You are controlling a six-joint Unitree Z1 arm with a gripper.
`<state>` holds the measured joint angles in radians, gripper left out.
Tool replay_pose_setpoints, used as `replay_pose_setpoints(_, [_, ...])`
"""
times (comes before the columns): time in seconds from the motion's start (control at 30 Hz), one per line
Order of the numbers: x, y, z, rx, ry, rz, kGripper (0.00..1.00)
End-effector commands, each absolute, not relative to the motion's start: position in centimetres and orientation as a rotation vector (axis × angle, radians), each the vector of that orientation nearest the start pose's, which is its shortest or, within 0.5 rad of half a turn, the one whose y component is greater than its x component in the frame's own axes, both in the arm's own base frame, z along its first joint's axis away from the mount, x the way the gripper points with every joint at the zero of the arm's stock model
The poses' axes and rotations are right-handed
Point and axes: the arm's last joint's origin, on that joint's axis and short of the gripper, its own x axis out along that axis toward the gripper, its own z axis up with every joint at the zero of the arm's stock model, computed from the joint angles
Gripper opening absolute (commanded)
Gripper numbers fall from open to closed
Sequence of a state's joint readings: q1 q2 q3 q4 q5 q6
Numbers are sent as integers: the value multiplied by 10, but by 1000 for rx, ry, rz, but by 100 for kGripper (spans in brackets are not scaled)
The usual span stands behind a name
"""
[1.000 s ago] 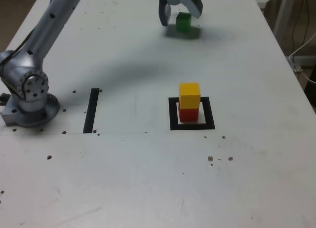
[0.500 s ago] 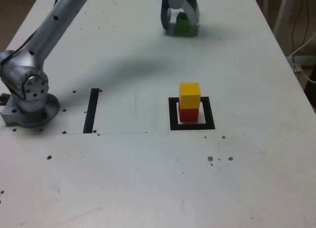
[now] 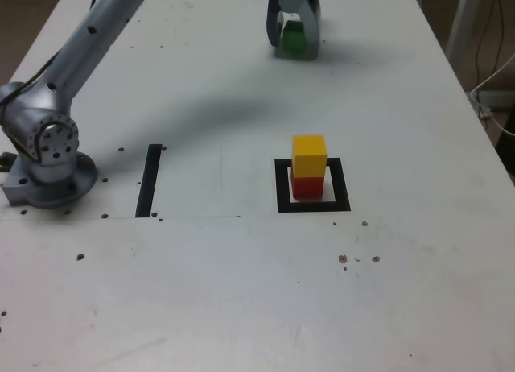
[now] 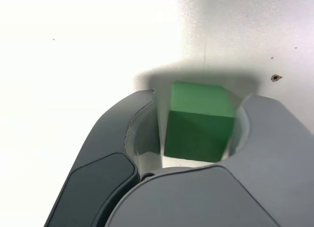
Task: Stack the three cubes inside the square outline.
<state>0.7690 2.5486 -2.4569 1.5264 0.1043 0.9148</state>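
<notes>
The green cube (image 3: 295,39) rests on the table at the far side, with my gripper (image 3: 295,48) lowered around it. In the wrist view the green cube (image 4: 198,120) sits between the two fingers of the gripper (image 4: 198,99). One finger looks to be against a side of the cube, and a thin bright gap shows on the other side. The jaws stand narrowly open around the cube. The yellow cube (image 3: 309,155) stands on the red cube (image 3: 306,187) inside the square outline (image 3: 282,201), nearer the table's middle.
A narrow black strip (image 3: 149,180) lies toward the exterior view's left of the square. My arm's base (image 3: 48,159) stands at the table's left edge, with the arm reaching across the far side. Cables hang beyond the table's right edge.
The gripper has come down over the green cube and its jaws have drawn in from wide apart to close around it. The stack has not moved.
</notes>
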Motion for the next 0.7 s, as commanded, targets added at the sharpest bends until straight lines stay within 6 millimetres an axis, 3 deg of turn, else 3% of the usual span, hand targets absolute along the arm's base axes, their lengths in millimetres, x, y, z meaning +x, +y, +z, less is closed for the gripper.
replay_pose_setpoints(0.0, [362,355,215,144,1683,-93,29])
replay_pose_setpoints(0.43, [362,352,221,143,1698,-62,29])
replay_pose_setpoints(0.67, [357,340,246,125,1697,-6,29])
